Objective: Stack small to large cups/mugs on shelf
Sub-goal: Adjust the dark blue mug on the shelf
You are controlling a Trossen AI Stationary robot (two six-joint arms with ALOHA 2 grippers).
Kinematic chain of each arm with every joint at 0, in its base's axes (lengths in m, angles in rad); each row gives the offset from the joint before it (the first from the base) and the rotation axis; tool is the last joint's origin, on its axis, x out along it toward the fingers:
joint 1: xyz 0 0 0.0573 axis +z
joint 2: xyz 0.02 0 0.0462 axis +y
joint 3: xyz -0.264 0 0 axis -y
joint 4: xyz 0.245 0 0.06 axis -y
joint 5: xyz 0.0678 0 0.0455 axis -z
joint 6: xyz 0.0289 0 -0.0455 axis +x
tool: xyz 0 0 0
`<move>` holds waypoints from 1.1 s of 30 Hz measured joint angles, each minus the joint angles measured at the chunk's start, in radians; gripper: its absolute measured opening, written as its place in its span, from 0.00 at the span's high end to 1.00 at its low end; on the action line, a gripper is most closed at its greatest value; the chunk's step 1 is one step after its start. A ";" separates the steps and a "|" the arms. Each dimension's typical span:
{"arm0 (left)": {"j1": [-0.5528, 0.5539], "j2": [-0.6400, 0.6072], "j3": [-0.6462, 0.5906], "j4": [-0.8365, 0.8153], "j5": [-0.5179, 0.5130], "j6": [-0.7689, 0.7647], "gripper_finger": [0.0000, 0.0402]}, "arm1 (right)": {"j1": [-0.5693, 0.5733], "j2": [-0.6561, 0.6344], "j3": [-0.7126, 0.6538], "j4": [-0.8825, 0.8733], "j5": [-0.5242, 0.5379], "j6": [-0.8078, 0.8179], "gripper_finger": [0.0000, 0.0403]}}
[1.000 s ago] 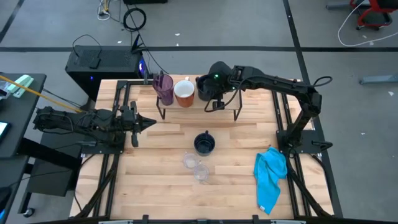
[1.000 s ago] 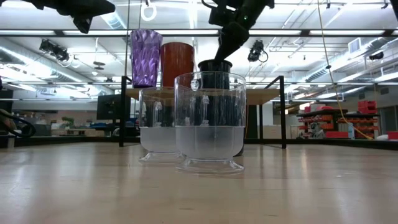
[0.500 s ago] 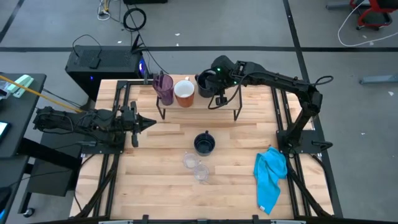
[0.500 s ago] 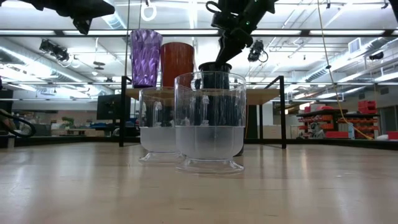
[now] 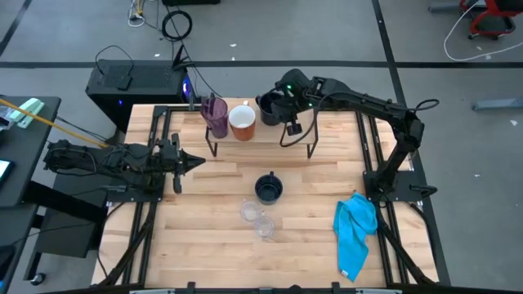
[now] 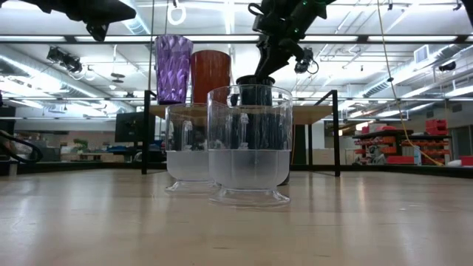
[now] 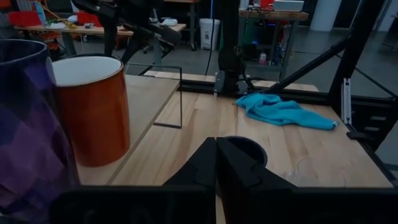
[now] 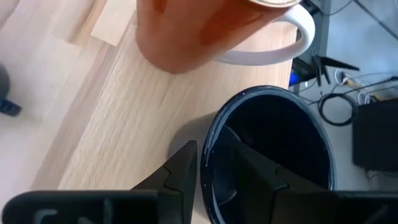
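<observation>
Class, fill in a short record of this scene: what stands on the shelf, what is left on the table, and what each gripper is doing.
On shelf: purple tumbler, orange mug, black mug
On table: second black mug, two clear cups, blue cloth
Right gripper: one finger inside the black mug on the shelf, one outside, part open around its rim
Left gripper: shut, empty, at the table's left, beside the shelf

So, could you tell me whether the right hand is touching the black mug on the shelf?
Touching. The right wrist view shows the right hand straddling the rim of the black mug, one finger inside and one outside, not closed on its wall.
</observation>
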 joint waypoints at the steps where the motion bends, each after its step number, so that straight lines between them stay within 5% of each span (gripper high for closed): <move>1: 0.000 0.000 0.000 -0.001 0.000 0.000 0.97 | 0.000 0.000 0.000 0.000 0.000 -0.009 0.74; 33: 0.000 0.000 0.000 -0.001 0.000 0.000 0.97 | -0.073 0.000 0.000 0.000 -0.008 -0.037 0.74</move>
